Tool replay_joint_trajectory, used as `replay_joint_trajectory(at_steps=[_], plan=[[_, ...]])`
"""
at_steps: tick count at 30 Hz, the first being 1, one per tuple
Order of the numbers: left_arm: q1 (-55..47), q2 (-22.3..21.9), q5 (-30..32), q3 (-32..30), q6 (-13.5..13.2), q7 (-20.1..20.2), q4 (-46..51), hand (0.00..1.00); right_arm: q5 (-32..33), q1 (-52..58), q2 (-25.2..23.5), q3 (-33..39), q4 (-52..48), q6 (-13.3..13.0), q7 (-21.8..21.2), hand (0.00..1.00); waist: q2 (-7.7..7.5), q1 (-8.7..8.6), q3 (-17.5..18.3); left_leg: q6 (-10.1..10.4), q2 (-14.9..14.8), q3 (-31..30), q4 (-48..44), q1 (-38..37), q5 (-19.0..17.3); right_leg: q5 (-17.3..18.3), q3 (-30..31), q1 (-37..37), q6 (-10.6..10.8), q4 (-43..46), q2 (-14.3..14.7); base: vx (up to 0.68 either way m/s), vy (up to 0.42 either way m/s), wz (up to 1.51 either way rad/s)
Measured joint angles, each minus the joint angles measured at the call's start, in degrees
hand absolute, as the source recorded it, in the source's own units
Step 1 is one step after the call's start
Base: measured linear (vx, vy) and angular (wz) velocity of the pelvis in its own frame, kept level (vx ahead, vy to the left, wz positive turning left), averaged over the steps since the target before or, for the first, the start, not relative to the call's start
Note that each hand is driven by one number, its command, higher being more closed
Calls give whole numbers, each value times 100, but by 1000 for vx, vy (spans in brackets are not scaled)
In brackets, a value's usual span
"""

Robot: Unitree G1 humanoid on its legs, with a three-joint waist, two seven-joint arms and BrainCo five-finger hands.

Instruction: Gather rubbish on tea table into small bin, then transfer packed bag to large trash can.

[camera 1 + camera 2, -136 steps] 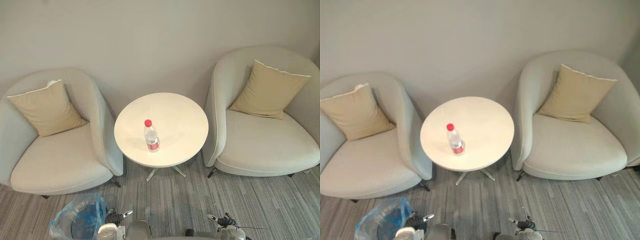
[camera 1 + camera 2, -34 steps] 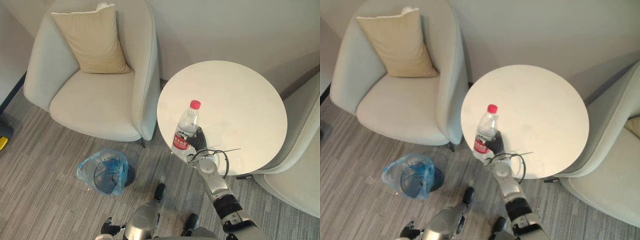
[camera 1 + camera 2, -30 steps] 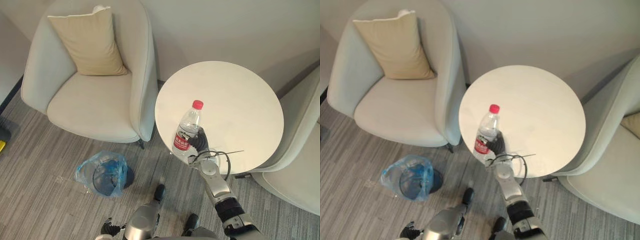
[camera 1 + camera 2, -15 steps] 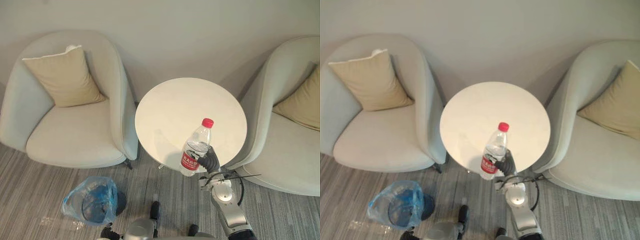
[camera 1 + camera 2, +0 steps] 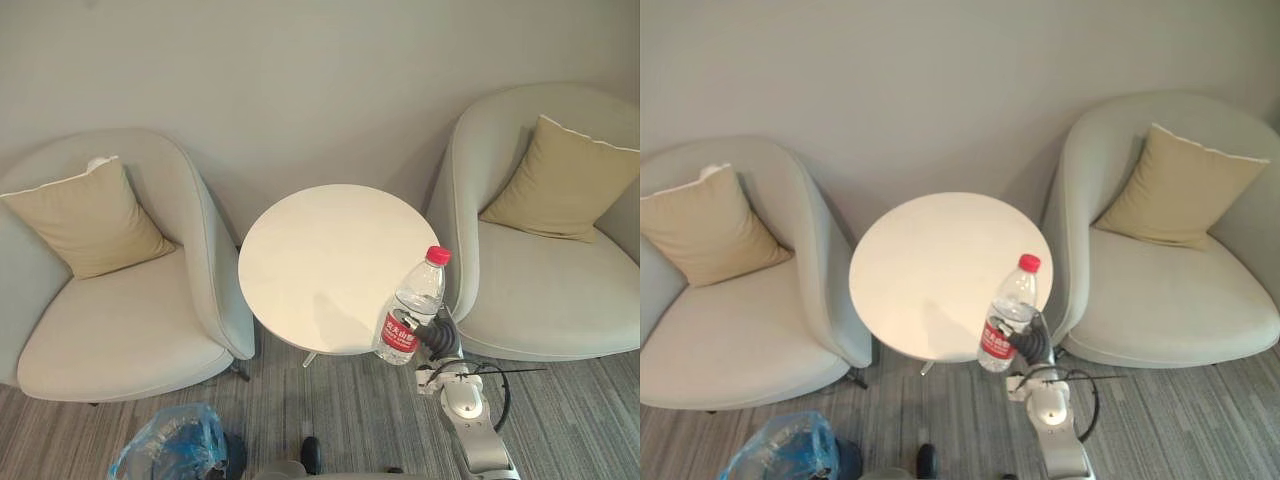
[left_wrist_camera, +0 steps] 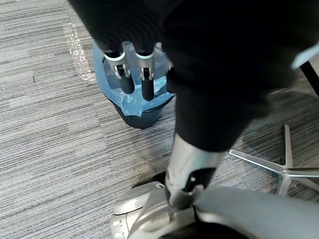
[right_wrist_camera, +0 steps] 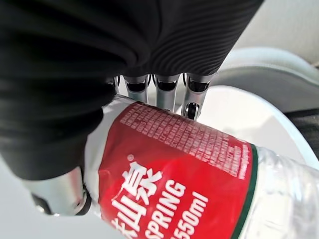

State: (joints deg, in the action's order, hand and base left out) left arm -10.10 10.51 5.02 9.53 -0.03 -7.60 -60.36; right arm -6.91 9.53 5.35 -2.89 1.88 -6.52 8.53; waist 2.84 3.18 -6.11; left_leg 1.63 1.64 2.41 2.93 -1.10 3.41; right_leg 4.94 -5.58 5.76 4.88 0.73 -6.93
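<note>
right hand [image 5: 434, 340]: fingers and thumb curled round the lower part of the bottle, at its red label; the right wrist view shows the fingers pressed against the label with the thumb on the other side.

bottle [image 5: 411, 303]: clear plastic with a red cap, held nearly upright with the cap leaning a little away from the robot. It shows against the near right edge of the tea table, its base past the rim on the robot's side.

left hand [image 6: 144, 82]: hangs low beside the robot with fingers straight and pointing down, holding nothing. The small bin lies just past the fingertips.

small bin [image 6: 142, 115]: dark, lined with a blue bag [image 5: 780, 447] that spills over its rim. It stands on the carpet to the near left of the tea table, by the front of the left armchair.

tea table [image 5: 310, 250]: round and white, between the two armchairs; the top is bare.

left armchair [image 5: 120, 330]: pale grey, with a tan cushion [image 5: 82, 220] leaning on its back.

right armchair [image 5: 545, 295]: same kind, just beside the table's right edge, with a second tan cushion [image 5: 560, 180].

carpet [image 5: 350, 415]: grey, striped.
</note>
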Motion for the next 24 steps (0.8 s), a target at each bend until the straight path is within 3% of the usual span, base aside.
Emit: replay_joint_trajectory(at_steps=[3,6,7,8,9,11,12,13,14,15,17,21,24], plan=[[45,-46,-3,0,-13,7,4,0,-135,-19,134,-2,-22,0,36,100,112,13,-89,-2,-3,-113,-196,150,-2,-40,-50,-8,-1,4,14,-78,-16,17],[50,-148,-3,0,-43,27,69,0,-214,-197,257,13,-126,2,91,100,334,14,-179,42,-107,-261,-553,662,9,-58,-218,-385,-30,305,83,-150,-34,29],[59,-153,2,72,-36,73,144,0,-215,-362,256,34,-125,2,123,100,383,32,-196,226,-138,-324,-587,925,168,-46,-332,-654,-102,490,109,-188,-37,46],[114,-126,11,112,-27,65,152,0,-214,-465,230,81,-121,2,157,100,312,-7,-242,529,-114,-377,-289,952,405,-132,-552,-794,-230,471,-35,-217,-26,59],[235,-133,38,78,-9,66,109,0,-214,-525,231,162,-99,13,162,100,258,15,-282,80,-120,-15,-874,1056,49,-148,-693,-854,-242,521,-152,-121,10,57],[208,-104,108,58,25,128,115,0,-212,-490,238,248,-116,15,199,100,172,-13,-281,-173,-136,718,-1740,946,-552,-163,-892,-799,-218,640,-393,-78,32,63],[161,-118,224,106,46,170,109,0,-217,-510,263,360,-205,13,298,100,211,-169,-276,150,-324,1246,-1646,463,-845,-230,-1095,-690,-120,583,-469,-106,66,94],[152,-145,276,134,61,171,68,0,-219,-502,262,448,-296,14,361,100,286,-272,-266,242,-403,1188,-1222,266,-897,-268,-1259,-688,-80,572,-422,-110,107,83],[149,-156,275,158,63,174,30,0,-219,-493,253,498,-328,14,387,100,326,-301,-257,203,-398,1124,-981,199,-911,-287,-1328,-691,-66,566,-395,-96,143,70],[198,-78,276,161,78,163,-46,0,-225,-472,162,608,-314,40,432,100,206,-291,-300,100,-283,1023,-473,25,-607,-398,-1408,-674,-32,516,-423,-132,139,54],[199,66,282,170,69,182,2,0,-237,-452,-8,586,-307,47,448,100,-17,-261,-335,-89,-106,930,-98,-101,-352,-496,-1471,-617,46,456,-516,-146,114,39],[102,18,274,178,60,205,15,0,-412,-454,-77,259,-191,48,414,100,4,-249,-341,-192,103,868,60,-266,-339,-436,-1405,-612,114,781,-762,-127,112,6],[49,24,265,153,58,223,6,0,-440,-334,-102,161,-13,79,355,100,-12,-322,-349,-214,253,467,91,-285,-352,142,-1032,-658,199,1131,-757,-77,19,57]])
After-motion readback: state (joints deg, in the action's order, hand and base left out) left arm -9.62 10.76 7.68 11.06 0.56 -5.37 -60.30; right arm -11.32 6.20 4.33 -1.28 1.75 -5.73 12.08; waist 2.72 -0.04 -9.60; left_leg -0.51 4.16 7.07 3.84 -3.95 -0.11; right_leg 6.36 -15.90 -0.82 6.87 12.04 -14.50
